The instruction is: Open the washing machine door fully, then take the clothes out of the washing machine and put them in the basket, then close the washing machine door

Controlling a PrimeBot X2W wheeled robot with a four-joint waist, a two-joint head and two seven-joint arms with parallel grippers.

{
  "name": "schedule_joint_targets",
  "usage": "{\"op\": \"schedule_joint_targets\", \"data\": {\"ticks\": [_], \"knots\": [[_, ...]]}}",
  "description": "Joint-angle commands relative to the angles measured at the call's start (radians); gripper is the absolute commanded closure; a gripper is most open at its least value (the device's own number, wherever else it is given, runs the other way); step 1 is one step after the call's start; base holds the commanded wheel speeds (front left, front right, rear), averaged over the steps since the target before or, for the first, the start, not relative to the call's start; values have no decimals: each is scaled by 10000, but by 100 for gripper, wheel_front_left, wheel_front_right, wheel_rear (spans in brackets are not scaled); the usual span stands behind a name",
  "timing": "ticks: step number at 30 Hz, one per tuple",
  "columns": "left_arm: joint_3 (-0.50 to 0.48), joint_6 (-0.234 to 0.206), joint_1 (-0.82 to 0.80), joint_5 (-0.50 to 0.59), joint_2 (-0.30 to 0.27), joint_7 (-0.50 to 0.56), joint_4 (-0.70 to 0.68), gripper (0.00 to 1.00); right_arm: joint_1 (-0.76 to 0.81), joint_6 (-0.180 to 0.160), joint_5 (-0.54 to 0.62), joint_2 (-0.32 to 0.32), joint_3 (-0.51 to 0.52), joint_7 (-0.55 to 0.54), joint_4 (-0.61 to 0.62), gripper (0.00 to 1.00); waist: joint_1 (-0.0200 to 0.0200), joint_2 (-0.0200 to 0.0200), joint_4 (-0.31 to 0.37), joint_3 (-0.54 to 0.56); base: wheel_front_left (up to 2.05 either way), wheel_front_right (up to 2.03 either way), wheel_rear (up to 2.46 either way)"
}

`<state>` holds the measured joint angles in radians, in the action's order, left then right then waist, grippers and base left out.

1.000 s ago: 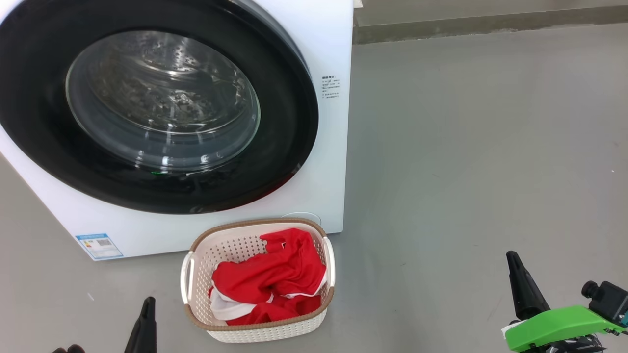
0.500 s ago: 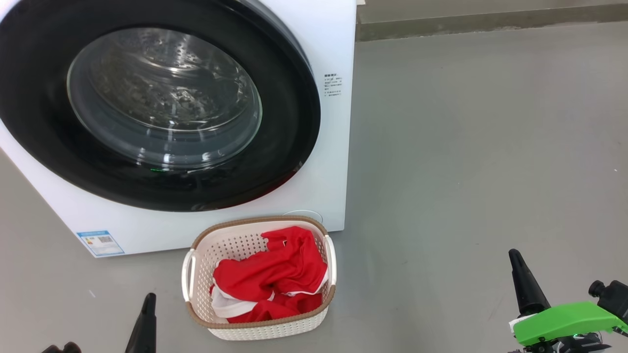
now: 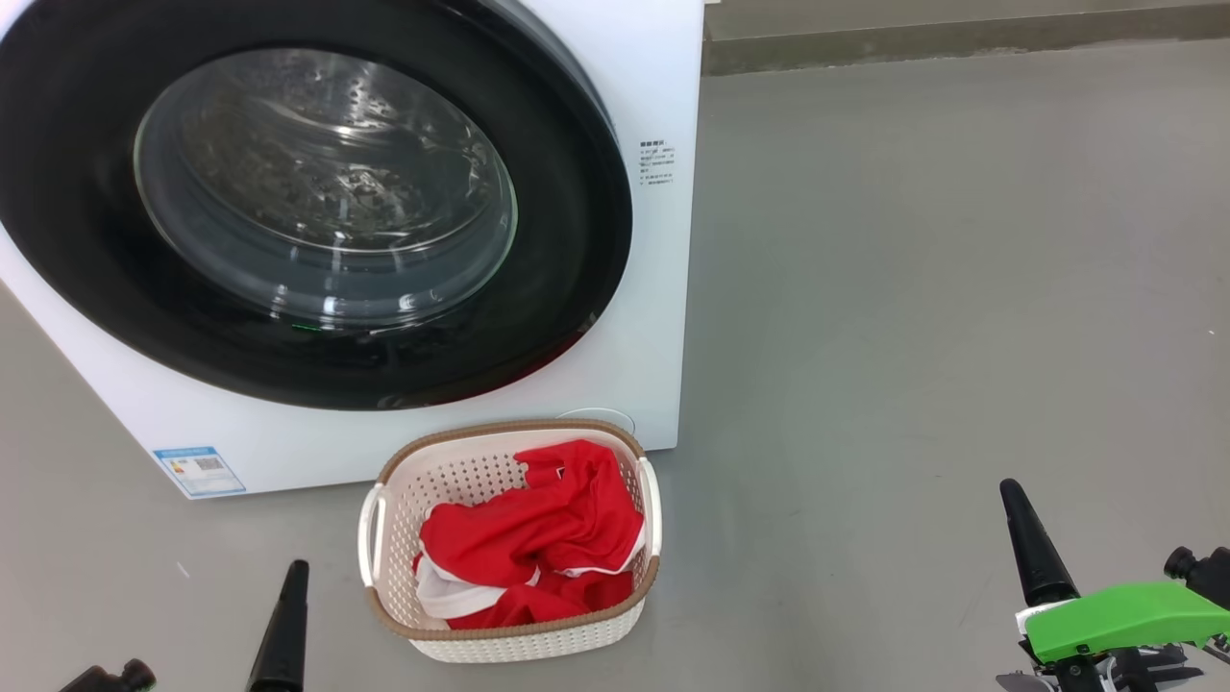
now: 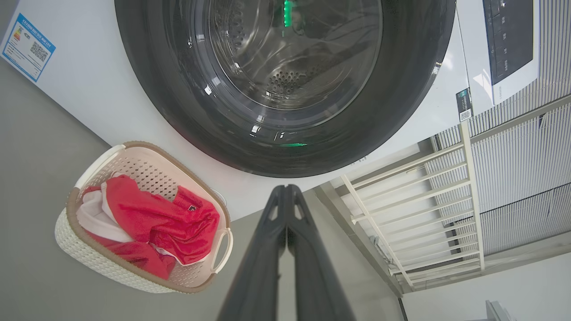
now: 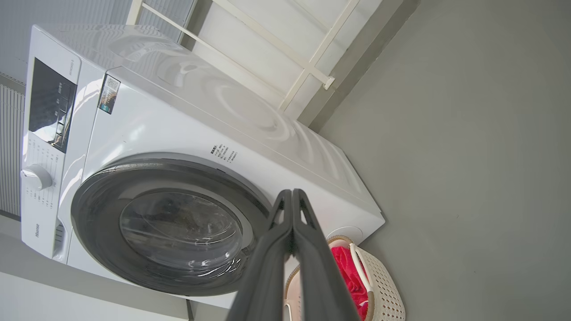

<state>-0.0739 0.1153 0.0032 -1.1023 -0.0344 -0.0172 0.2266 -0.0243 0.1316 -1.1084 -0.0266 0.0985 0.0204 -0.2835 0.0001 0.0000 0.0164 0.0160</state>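
left pincer (image 4: 285, 189): long dark fingers pressed together, empty | right pincer (image 5: 292, 192): same, closed on nothing | just right of left pincer, well left of right: perforated cream basket (image 3: 519, 642), brown woven rim, on smooth grey floor (image 3: 913, 336) | inside: crumpled red clothes (image 3: 538, 533), white trim | beyond: glossy black round washing machine door (image 3: 577, 240), shut against boxy white washing machine (image 3: 663, 317)

My head view drifts: the washing machine (image 3: 663, 384) and the basket (image 3: 509, 639) now sit a touch further right and higher in the frame, which is my camera moving, not them. My right gripper (image 3: 1009, 486) shifts further, its green mount (image 3: 1119, 620) sliding right and slightly higher. My left gripper (image 3: 300, 567) reaches slightly higher at lower left.
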Motion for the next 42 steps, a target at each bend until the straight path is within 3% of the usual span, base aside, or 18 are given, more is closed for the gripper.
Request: {"op": "schedule_joint_targets", "data": {"ticks": [1, 42], "knots": [[-259, 100, -480, -415, -129, 119, -189, 100, -499, -6, -408, -167, -70, -97, 304, 100, -1, 0, -9, -10, 0, 0, 0], [-401, 153, -1109, -5022, -158, 1297, 186, 100, -833, -9, -4963, -236, 152, -1327, 387, 100, -1, 0, -163, -189, 0, 0, 0]]}}
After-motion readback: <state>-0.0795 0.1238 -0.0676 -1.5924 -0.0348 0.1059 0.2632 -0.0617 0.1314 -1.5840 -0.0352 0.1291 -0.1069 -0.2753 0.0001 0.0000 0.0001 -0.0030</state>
